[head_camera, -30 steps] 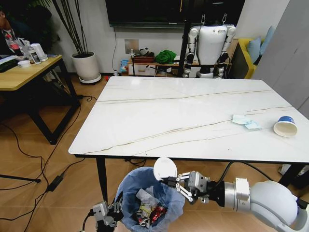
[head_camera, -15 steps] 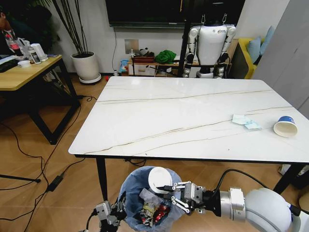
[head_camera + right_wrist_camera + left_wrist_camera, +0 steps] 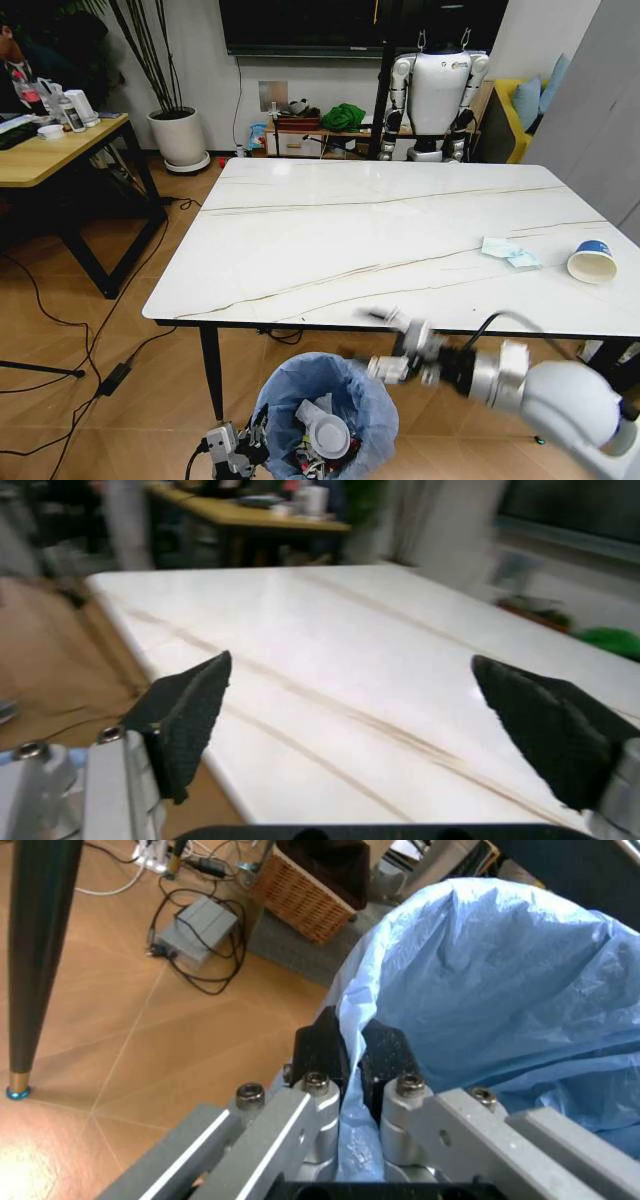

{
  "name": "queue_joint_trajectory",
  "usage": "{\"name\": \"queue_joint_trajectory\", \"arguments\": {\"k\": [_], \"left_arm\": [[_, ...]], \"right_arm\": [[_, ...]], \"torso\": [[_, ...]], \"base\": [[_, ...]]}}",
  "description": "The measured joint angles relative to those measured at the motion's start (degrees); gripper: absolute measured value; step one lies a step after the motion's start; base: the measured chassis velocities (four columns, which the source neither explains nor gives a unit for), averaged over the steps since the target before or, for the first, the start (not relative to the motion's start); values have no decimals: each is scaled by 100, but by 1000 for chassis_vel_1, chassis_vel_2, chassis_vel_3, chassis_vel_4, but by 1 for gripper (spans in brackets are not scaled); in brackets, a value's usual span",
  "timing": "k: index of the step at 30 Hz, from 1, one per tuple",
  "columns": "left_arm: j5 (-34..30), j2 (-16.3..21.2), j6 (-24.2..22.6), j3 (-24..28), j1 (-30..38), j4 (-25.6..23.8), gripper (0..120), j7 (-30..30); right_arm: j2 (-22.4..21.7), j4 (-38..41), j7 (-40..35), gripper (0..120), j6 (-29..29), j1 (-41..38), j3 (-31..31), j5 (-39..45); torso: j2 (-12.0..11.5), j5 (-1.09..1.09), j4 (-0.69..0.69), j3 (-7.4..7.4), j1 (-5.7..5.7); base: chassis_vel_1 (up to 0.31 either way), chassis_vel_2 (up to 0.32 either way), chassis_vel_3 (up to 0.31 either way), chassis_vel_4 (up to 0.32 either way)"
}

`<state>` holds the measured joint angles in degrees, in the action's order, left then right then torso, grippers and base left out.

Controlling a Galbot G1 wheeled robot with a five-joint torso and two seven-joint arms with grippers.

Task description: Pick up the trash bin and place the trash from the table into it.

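The trash bin (image 3: 320,385), lined with a light-blue bag (image 3: 500,982), hangs below the table's near edge. My left gripper (image 3: 240,447) is shut on the bag's rim, black fingers (image 3: 325,1050) pinching the plastic. Inside lie a white bowl (image 3: 328,435), crumpled white paper (image 3: 308,411) and a red wrapper. My right gripper (image 3: 392,345) is open and empty just above the bin, near the table (image 3: 380,230) edge; its pads (image 3: 190,712) stand wide apart over the marble top (image 3: 330,667). A pale-blue tissue (image 3: 510,252) and a blue-white paper cup (image 3: 591,261) lie at the table's right.
A tan wooden desk (image 3: 50,150) stands at the left with cables on the floor. A potted plant (image 3: 178,135), a low shelf and a parked white robot (image 3: 435,90) stand behind the table. A wicker basket (image 3: 300,892) and a power brick (image 3: 195,926) sit on the floor.
My right gripper let go of the white bowl, which dropped into the bin. The gripper opened and rose toward the table edge. The left gripper still holds the bin.
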<state>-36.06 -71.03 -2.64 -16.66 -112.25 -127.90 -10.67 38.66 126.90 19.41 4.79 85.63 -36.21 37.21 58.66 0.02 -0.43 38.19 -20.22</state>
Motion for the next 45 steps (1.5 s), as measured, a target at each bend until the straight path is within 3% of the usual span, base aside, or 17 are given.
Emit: {"name": "queue_joint_trajectory", "arguments": {"k": [2,4,8,11,16,18,19,20,25,33,45], "left_arm": [[-13,29,-1,8,7,-7,0,0],[-65,124,-8,38,53,-17,0,-5],[-116,192,-24,47,105,-17,0,-26],[-231,286,-47,38,187,-17,0,-55],[-289,297,-50,33,232,-9,0,-56],[-297,311,-50,34,246,7,0,-56],[-297,311,-50,34,246,7,0,-56],[-302,315,-50,19,241,-8,0,-56],[-270,317,-20,-45,162,-48,0,-37],[-207,305,29,-153,54,-156,0,6],[-154,300,57,-237,-18,-206,0,30]], "right_arm": [[70,-21,-80,93,0,77,-164,56],[450,-84,-328,99,-52,432,-917,224],[729,-133,-300,100,-110,697,-1420,389],[1283,-351,432,100,-444,1277,-2363,542],[1883,-541,1000,100,-927,1700,-3006,255],[2434,-627,1214,100,-1168,1936,-3319,63],[2434,-627,1214,100,-1168,1936,-3319,63],[2834,-677,1346,100,-1258,2046,-3465,22],[3506,-735,1496,100,-1317,2203,-3554,9],[3730,-891,1497,100,-1316,2152,-3286,36],[3734,-966,1516,100,-1367,2121,-3127,77]], "torso": [[0,-2,0,0,0],[0,-2,0,0,0],[0,-3,0,0,0],[0,-3,0,0,0],[0,-1,1,-1,0],[0,-4,0,-1,0],[0,-4,0,-1,0],[0,-2,0,-1,1],[1,-3,0,-1,1],[0,-2,1,-1,1],[0,-2,1,0,0]], "base": [[0,0,0,0],[0,0,0,0],[0,0,0,0],[0,0,0,0],[0,0,0,0],[0,0,0,0],[0,0,0,0],[0,0,0,0],[0,0,0,0],[0,0,0,0],[-44,-53,61,58]]}}
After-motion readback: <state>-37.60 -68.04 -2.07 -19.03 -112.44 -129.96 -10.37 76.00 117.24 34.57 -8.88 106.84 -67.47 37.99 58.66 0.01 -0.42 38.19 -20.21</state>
